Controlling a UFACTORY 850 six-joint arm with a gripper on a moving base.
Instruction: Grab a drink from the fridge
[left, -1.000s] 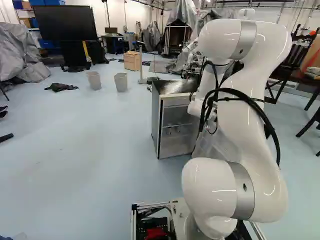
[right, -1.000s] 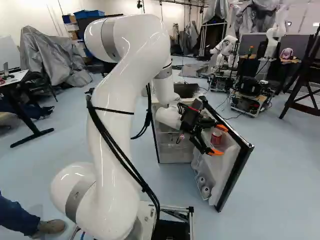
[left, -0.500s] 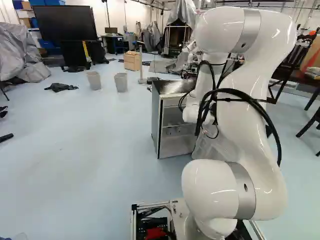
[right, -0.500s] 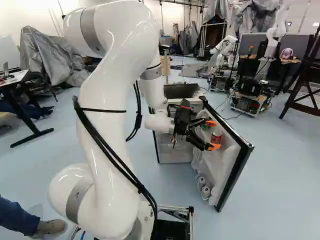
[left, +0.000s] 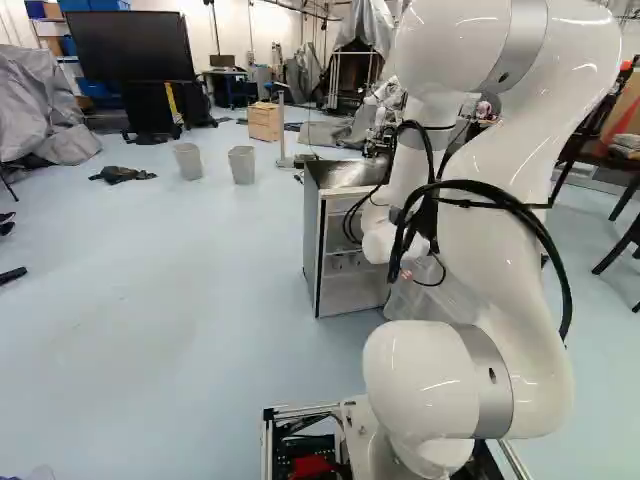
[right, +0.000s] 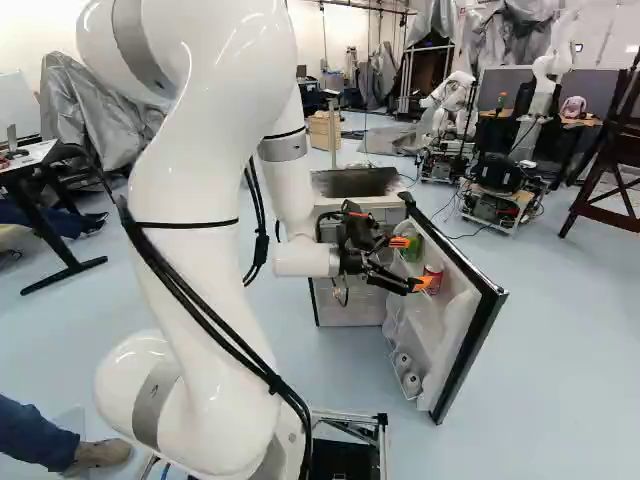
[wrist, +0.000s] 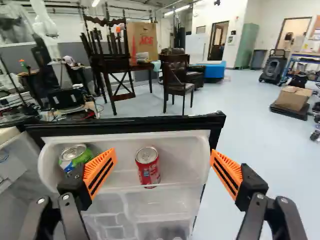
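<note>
Tool (wrist: 164, 151) is open, fingers wide apart, nothing gripped. Likely target is the red can (wrist: 148, 167), upright in the door shelf (wrist: 185, 165) of the open fridge (left: 312, 240). It lies ahead of the tool, inside the finger gap but off center, toward the finger on the green can (wrist: 75, 157) side. Can's long axis is vertical and the fingers sit to either side of it, so no wrist roll needed, I'd say. Next move reads as: shift a bit toward the green can to center, push forward over the shelf lip, close. Watch that near finger: in the wrist view it overlaps the green can, could knock it going in.
</note>
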